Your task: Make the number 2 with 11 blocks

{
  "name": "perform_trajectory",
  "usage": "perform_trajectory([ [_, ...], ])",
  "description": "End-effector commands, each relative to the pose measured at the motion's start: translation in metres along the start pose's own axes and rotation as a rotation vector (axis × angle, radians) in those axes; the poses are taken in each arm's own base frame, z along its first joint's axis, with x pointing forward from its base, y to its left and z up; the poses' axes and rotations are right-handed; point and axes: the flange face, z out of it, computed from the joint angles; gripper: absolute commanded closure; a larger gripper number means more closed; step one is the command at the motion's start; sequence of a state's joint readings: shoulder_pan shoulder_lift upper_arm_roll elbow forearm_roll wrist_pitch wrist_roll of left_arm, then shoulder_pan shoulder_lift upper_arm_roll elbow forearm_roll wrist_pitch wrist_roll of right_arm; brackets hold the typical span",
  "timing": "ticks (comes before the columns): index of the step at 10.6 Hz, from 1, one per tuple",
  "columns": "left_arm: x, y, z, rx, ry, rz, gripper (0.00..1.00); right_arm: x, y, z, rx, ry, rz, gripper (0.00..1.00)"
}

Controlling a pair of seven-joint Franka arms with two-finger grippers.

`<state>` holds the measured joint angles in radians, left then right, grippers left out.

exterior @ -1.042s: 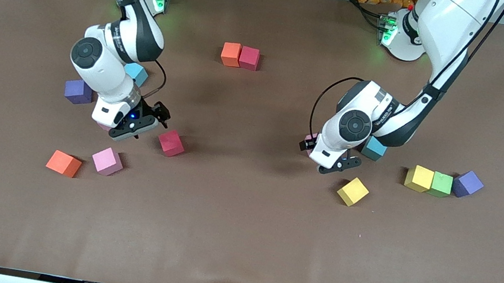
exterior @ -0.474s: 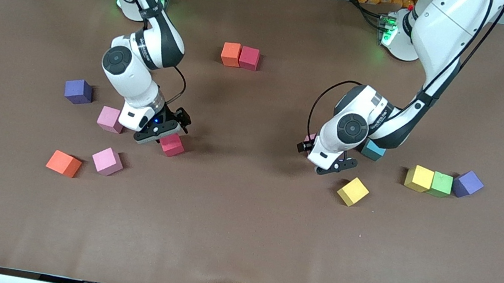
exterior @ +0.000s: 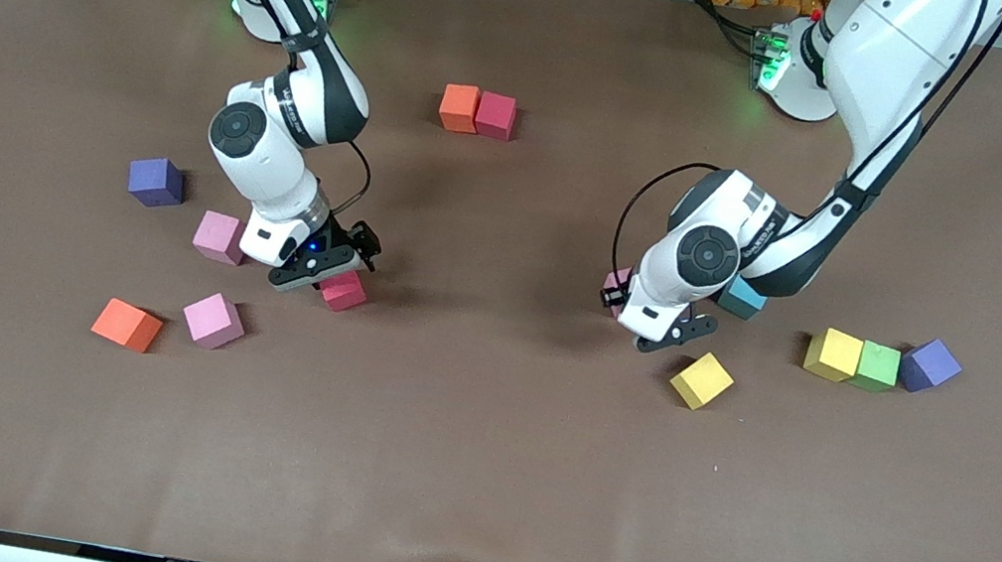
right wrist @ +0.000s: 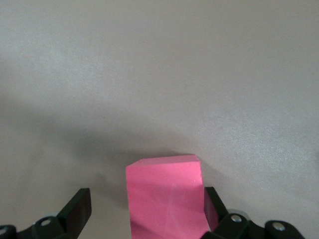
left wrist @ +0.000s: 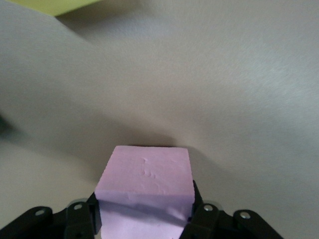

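Pink block (left wrist: 144, 186) between left gripper's closing fingers; red block (right wrist: 167, 196) between right gripper's (right wrist: 144, 219) wide fingers. Off-centre squeeze may twist either.

No readable text, label, brand, number or sign was found on anything shown. Small dark lettering was seen on the forearm of the left arm (exterior: 754, 236) and of the right arm (exterior: 288, 102), but it could not be made out.
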<state>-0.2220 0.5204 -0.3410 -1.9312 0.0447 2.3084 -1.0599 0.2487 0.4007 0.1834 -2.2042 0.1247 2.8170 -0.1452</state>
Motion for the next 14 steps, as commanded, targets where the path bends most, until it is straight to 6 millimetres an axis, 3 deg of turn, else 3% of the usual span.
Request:
perform_trajectory([
  [1,-0.033,0.009,-0.025,-0.001,-0.010,-0.100,1.00,0.003,0.003,0.011,-0.007,0.001,-0.023,0.00],
  [4,-0.093,0.034,-0.031,0.006,-0.044,-0.259,1.00,0.004,0.005,0.011,-0.023,0.003,-0.056,0.00],
  [6,-0.124,0.038,-0.024,0.033,-0.062,-0.349,1.00,0.005,0.009,0.014,-0.043,-0.001,-0.104,0.00],
  [14,-0.211,0.033,0.021,0.141,-0.116,-0.554,1.00,0.009,0.012,0.021,-0.056,-0.003,-0.142,0.00],
])
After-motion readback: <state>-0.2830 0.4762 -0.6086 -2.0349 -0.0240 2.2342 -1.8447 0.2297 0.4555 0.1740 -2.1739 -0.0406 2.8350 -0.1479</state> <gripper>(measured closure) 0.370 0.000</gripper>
